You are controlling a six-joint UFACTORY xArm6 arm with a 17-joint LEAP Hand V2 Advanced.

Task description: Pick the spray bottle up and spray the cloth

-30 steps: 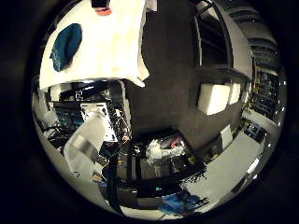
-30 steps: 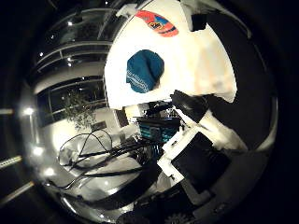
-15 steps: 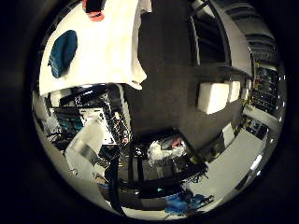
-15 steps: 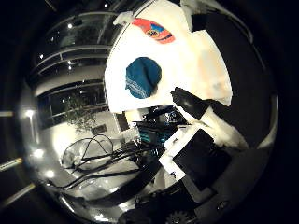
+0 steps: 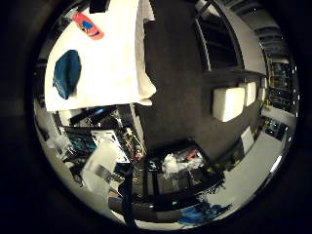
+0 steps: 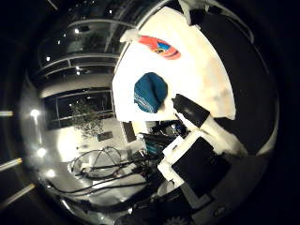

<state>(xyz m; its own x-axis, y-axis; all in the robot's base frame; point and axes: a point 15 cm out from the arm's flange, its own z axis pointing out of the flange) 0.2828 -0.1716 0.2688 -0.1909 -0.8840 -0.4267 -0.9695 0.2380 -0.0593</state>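
Note:
A red-orange spray bottle (image 6: 159, 47) with a blue label stands upright on the white table (image 6: 201, 75). A crumpled teal cloth (image 6: 150, 92) lies on the same table, a short way from the bottle and apart from it. My hand (image 6: 197, 161) is well away from both and holds nothing. Its white and black body shows at the view's edge, and one black-tipped finger (image 6: 190, 110) reaches out loosely in front of the table's edge. Bottle (image 5: 87, 25) and cloth (image 5: 67, 73) also show small in the little finger side view.
Dark carpet (image 5: 180, 97) lies beside the table. White cube seats (image 5: 228, 103) and dark shelving (image 5: 219, 48) stand beyond it. A cluttered equipment bench (image 5: 178, 163) is below the table's end. Windows and a plant (image 6: 86, 119) are on the far side.
Both views have shifted, and the table, bottle and cloth now sit lower in them. A black-tipped finger is about where it was in the thumb side view. Bottle and cloth are as before.

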